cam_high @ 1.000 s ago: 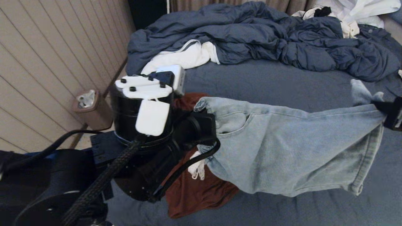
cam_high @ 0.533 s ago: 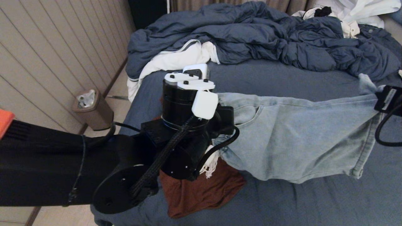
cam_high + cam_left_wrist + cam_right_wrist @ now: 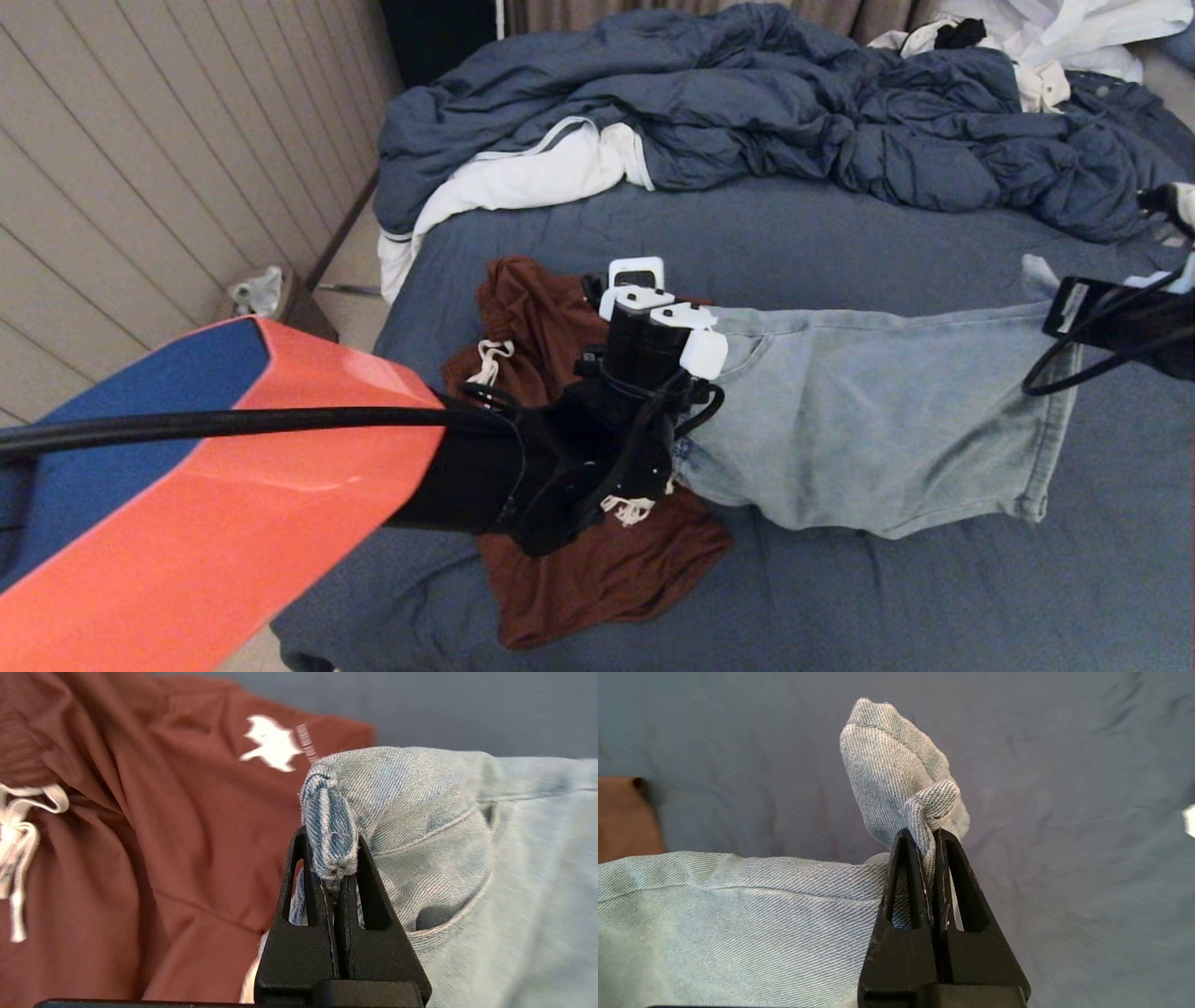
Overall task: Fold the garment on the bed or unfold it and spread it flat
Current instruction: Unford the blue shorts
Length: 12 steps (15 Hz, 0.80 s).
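Nearest the camera in the head view, the left arm's orange and blue shell fills the lower left corner, its black forearm reaching out over the bed (image 3: pixel 840 243). Just beyond it lies a rust-red garment (image 3: pixel 597 569) with a white drawstring, crumpled on the slate-blue sheet near the bed's left edge. The left gripper (image 3: pixel 332 868) is clamped tight on the waistband corner of the light-blue jeans (image 3: pixel 868 420) — in the left wrist view the folded denim bulges out above its two black fingers, with a pocket seam just beside them and the rust-red cloth behind. The jeans are stretched between the two arms across the middle of the bed, the lower edge sagging toward the sheet. At the right edge of the head view the right gripper (image 3: pixel 928 847) is likewise closed, pinching a bunched end of denim — a knot of pale cloth sticks up past its fingertips. Farther back, the blue duvet (image 3: pixel 794 112) lies heaped across the bed, a white lining (image 3: pixel 532 182) showing at its left end, with white clothing (image 3: pixel 1064 28) piled at the far right. A small bin (image 3: pixel 266 294) stands on the floor by the panelled wall.
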Tool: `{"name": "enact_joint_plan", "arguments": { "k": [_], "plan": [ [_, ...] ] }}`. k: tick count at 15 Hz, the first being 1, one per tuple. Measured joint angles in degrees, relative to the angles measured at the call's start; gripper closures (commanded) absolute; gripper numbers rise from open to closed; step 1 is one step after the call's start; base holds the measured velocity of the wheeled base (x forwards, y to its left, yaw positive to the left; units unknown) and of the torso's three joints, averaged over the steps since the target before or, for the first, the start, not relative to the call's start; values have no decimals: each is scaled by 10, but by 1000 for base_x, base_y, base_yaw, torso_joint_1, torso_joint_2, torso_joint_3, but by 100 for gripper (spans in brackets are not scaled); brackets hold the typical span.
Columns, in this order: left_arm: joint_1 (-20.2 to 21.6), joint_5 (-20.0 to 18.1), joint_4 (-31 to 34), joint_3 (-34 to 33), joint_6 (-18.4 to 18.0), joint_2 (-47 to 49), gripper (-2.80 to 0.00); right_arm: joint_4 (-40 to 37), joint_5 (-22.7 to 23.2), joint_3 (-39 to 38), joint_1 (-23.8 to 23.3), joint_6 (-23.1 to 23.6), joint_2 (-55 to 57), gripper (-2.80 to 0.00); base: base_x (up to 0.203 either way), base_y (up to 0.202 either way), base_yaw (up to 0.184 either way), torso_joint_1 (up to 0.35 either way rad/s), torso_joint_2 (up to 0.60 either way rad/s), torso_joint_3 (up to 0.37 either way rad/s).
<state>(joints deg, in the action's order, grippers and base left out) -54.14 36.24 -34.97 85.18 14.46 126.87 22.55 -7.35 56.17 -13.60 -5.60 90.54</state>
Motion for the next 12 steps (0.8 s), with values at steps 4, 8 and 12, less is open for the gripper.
{"name": "enact_joint_plan", "arguments": {
  "k": [4, 8, 12],
  "plan": [
    [20, 4, 7, 81, -4, 79, 0, 74, 1, 11, 0, -1, 107, 0, 0, 0, 0, 0, 0, 0],
    [45, 19, 37, 180, -7, 120, 0, 90, -2, 58, 4, -5, 187, 0, 0, 0, 0, 0, 0, 0],
    [80, 19, 73, 246, -27, 151, -280, 88, -5, 104, 13, -6, 234, -280, 0, 0, 0, 0, 0, 0]
  ]
}}
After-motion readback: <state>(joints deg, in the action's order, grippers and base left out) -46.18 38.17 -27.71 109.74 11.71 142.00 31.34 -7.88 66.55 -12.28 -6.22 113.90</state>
